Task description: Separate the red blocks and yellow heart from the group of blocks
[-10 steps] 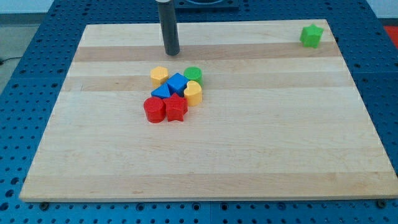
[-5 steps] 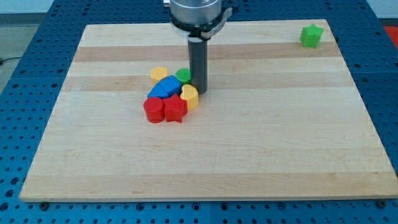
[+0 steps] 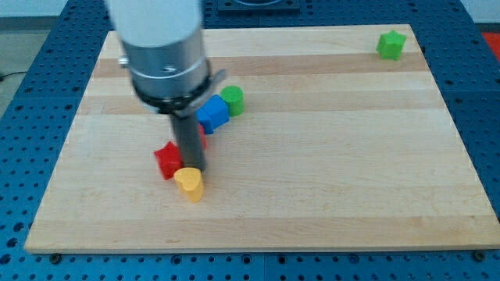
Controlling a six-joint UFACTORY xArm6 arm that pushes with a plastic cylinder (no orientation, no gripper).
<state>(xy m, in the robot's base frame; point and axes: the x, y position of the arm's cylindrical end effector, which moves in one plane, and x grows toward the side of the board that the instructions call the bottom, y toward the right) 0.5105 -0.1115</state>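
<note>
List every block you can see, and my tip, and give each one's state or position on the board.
My tip: down, touching yellow heart.
Yellow heart: apart from group.
Red star: left of rod.
Blue block: touching green cylinder.
Green cylinder: upright.
Green star: alone, top right.

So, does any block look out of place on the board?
Only the green block stands out: it sits alone at the view's top right corner, far from the others. My tip is between the red block and yellow heart.
</note>
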